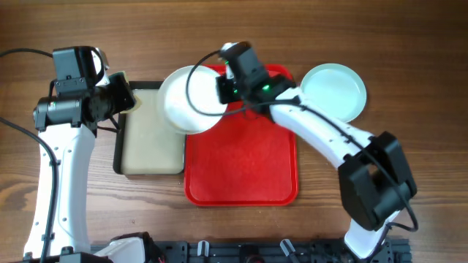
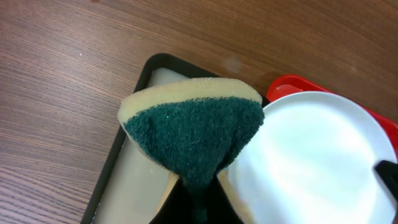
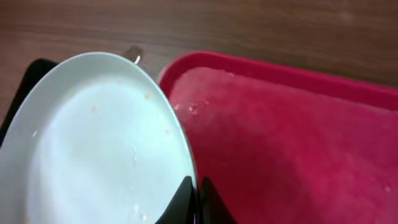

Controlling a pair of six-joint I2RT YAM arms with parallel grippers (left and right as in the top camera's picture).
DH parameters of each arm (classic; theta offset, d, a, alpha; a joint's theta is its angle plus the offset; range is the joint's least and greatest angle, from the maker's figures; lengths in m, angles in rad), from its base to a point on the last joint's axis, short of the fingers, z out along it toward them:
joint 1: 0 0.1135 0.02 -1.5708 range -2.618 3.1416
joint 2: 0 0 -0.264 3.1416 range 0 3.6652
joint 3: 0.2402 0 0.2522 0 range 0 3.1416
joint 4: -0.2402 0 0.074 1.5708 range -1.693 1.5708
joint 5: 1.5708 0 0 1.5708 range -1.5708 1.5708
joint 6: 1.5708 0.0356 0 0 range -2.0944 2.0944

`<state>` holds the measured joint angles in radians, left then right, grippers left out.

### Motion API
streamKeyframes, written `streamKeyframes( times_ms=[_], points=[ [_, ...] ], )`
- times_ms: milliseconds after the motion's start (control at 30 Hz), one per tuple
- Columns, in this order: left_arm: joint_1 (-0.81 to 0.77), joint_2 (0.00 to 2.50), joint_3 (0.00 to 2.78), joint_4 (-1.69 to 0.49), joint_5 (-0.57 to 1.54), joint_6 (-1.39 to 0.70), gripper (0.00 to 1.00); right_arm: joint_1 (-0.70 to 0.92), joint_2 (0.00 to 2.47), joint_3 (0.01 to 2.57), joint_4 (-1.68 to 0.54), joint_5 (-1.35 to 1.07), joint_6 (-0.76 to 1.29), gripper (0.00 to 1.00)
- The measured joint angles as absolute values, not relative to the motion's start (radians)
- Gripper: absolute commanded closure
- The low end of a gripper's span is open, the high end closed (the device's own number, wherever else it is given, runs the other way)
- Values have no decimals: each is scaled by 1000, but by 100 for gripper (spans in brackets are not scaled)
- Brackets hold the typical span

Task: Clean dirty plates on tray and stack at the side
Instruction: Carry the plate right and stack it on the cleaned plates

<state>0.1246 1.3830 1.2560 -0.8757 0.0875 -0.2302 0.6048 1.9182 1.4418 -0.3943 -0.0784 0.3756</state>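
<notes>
white plate (image 3: 93,143) pinched by right gripper (image 3: 194,194); left gripper (image 2: 194,202) clamps sponge (image 2: 193,130), mostly hidden.

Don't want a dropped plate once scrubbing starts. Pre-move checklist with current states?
1. Right gripper shut on the white plate at its rim: ok.
2. Left gripper shut on the sponge, green scouring face showing: ok.
3. Plate face clean: not ok, small specks show in the right wrist view.
4. Sponge in contact with the plate: no; they overlap in the left wrist view, but the overhead view shows a gap.
5. Plate held above a tray to catch debris: ok, it spans the corners of the red tray and beige tray.
6. Stacking spot: ok, the aqua plate lies on the table beside the red tray.
</notes>
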Motion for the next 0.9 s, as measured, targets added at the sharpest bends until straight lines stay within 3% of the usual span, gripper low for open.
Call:
streamKeyframes(
  times_ms=[200, 467, 667, 900],
  points=[
    [125, 1383, 1256, -876, 88, -230, 96, 278, 1919, 1442, -481, -379, 400, 96],
    [125, 1383, 1256, -875, 88, -230, 96, -95, 1919, 1442, -717, -394, 340, 95],
    [125, 1383, 1256, -875, 88, -230, 96, -220, 1919, 1442, -860, -157, 252, 94],
    [125, 1383, 1256, -875, 88, -230, 96, -230, 1919, 1442, -888, 1, 214, 94]
  ],
)
